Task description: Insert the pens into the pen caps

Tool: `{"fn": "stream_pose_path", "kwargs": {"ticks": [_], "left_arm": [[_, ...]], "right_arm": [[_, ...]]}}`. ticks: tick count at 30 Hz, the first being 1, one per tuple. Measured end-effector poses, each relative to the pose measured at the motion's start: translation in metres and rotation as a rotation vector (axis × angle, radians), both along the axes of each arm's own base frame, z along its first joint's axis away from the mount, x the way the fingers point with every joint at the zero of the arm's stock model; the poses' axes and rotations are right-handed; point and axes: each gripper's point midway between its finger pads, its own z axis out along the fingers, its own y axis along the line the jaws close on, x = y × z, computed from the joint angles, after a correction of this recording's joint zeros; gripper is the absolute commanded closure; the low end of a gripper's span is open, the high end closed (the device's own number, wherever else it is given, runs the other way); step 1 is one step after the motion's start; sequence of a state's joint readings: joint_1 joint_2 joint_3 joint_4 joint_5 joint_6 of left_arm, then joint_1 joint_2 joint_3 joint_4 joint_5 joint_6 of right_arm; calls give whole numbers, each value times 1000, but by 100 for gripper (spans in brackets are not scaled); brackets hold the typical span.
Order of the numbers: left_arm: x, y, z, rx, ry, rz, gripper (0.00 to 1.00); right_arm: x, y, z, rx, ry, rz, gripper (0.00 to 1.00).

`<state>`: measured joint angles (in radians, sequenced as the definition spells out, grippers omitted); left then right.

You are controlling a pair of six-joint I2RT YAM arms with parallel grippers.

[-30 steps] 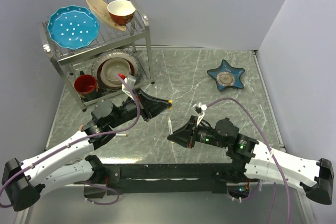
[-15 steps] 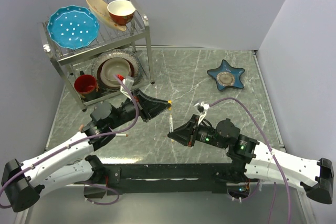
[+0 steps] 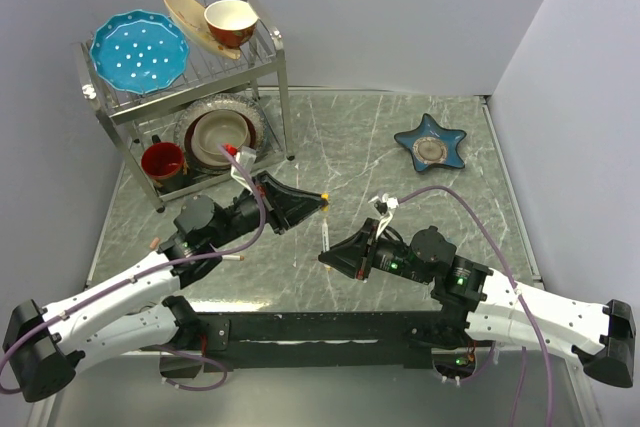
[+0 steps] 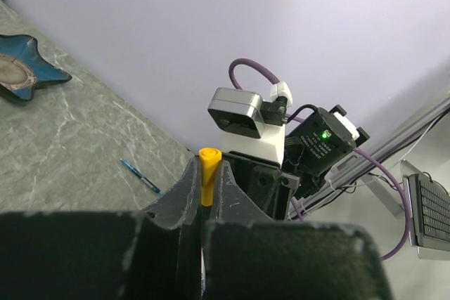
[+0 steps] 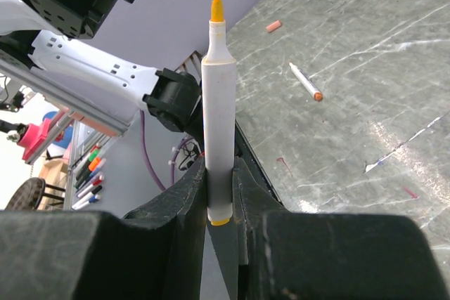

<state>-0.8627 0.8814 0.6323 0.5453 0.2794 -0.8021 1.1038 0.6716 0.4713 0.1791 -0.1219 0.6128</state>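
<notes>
My left gripper [image 3: 316, 199] is shut on the orange pen cap [image 3: 325, 197], which sticks out past its fingertips in the left wrist view [image 4: 207, 173]. My right gripper [image 3: 326, 257] is shut on the white pen with the orange tip [image 3: 326, 237]. It holds the pen upright in the right wrist view [image 5: 219, 124], tip pointing toward the cap with a small gap between them. A second white pen with a red end [image 3: 232, 258] lies on the table at the left [image 5: 304, 81]. The pink cap [image 3: 155, 243] lies farther left [image 5: 273, 26]. The dark blue pen [image 4: 140, 175] lies on the table.
A metal dish rack [image 3: 280, 97] with a blue plate, bowls and dishes stands at the back left. A blue star-shaped dish [image 3: 430, 144] sits at the back right. Grey walls close the table at the back and sides.
My right gripper has crept slightly up toward the left gripper with the pen. The left gripper has barely moved.
</notes>
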Motion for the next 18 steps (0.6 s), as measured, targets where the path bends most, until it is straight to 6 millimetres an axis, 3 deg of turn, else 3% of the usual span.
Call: {"fn": "stream_pose_path", "kwargs": {"ticks": [18], "left_arm": [[2,-6,-11,23,18,28,99]], "right_arm": [[3,-1,8,14,-8,-16,100]]}}
